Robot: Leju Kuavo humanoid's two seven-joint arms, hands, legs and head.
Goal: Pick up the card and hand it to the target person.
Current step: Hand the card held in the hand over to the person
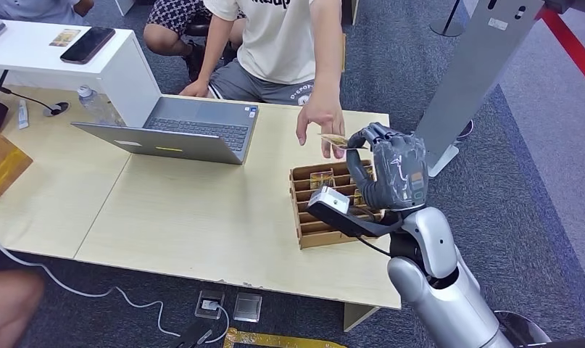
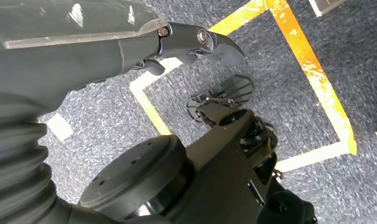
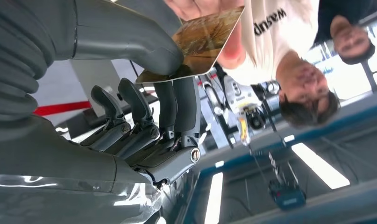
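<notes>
Wooden table [image 1: 202, 217], laptop [image 1: 180, 130] far left, slotted card box [image 1: 325, 210] near right. Above box: right hand [image 1: 391, 170] pinching card [image 1: 334, 139] btwn thumb & fingers, touching person's hand [image 1: 320, 119]. Left hand [image 2: 107, 42]: can't tell.

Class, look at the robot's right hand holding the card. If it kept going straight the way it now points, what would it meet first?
Probably the person's hand: the right hand holds the card out toward it, nearly touching, though depth is unclear.
</notes>
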